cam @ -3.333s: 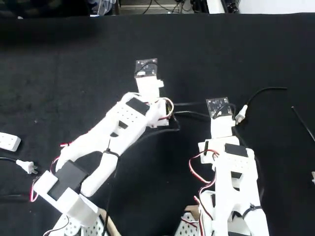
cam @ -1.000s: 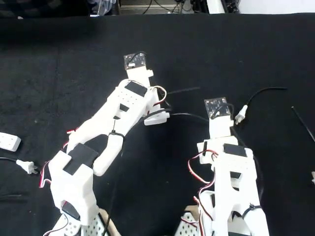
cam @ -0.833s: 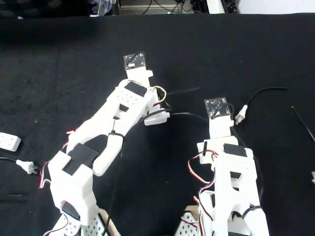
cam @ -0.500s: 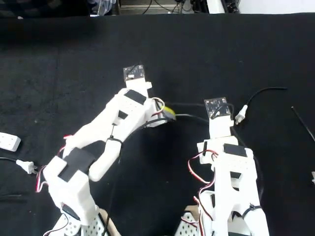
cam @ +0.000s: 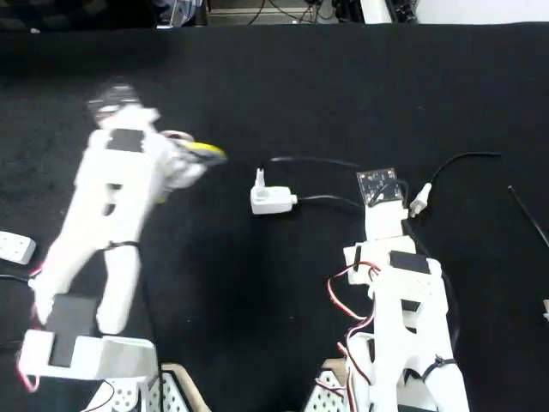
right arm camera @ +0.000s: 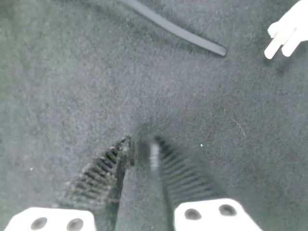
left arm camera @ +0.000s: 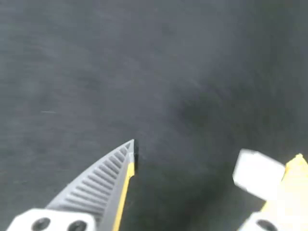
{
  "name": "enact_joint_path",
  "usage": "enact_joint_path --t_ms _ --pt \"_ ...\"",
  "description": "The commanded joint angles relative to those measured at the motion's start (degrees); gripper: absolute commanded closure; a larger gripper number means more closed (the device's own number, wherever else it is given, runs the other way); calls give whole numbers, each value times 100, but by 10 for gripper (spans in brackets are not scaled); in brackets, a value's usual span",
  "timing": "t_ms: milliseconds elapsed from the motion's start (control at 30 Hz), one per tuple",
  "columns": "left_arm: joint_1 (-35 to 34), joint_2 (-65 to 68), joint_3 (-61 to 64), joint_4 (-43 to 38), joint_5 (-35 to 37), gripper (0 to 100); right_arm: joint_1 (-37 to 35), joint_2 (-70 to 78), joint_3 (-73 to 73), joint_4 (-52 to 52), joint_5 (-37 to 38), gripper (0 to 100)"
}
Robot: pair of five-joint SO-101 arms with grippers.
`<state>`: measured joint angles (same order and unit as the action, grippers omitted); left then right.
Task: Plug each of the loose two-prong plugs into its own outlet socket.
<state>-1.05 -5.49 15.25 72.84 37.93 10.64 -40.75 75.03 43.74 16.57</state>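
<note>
Our left fingers (left arm camera: 113, 173) gape empty; our right fingers (right arm camera: 106, 178), pressed together, must open before squarely straddling the plug (right arm camera: 286, 33) beyond their tips.

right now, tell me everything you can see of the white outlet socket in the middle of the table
The white outlet socket is a small, plastic-looking block lying flat on the black table cloth. A white plug stands upright from one end, and a black cord leaves the other end. Nothing else touches it.
</note>
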Motion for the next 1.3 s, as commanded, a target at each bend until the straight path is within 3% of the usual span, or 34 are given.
enact_joint_path --t_ms 0,167,300,467,700,800,1000,1267 --pt "-1455 -396 13 290 -9 551 -97 -119 -66 -88 -308 805" --pt "-2501 -396 804 211 -18 551 -378 -119 -400 -105 141 723" --pt "-2993 -396 1613 -273 -18 552 -756 -110 -910 -88 35 712" --pt "-3090 -396 2105 -1125 -18 553 -1240 242 -1789 -18 -501 692" --pt "-3046 -396 2264 -1547 -220 553 -1881 2484 -3741 352 -501 638" --pt "-2985 -396 2281 -1644 -211 553 -2189 3530 -4796 888 237 638" --pt "-2932 -396 2281 -1644 -229 553 -2673 4743 -6387 2444 3182 641" --pt "-2932 -396 2281 -1662 -220 554 -2892 5385 -7231 2778 4624 641"
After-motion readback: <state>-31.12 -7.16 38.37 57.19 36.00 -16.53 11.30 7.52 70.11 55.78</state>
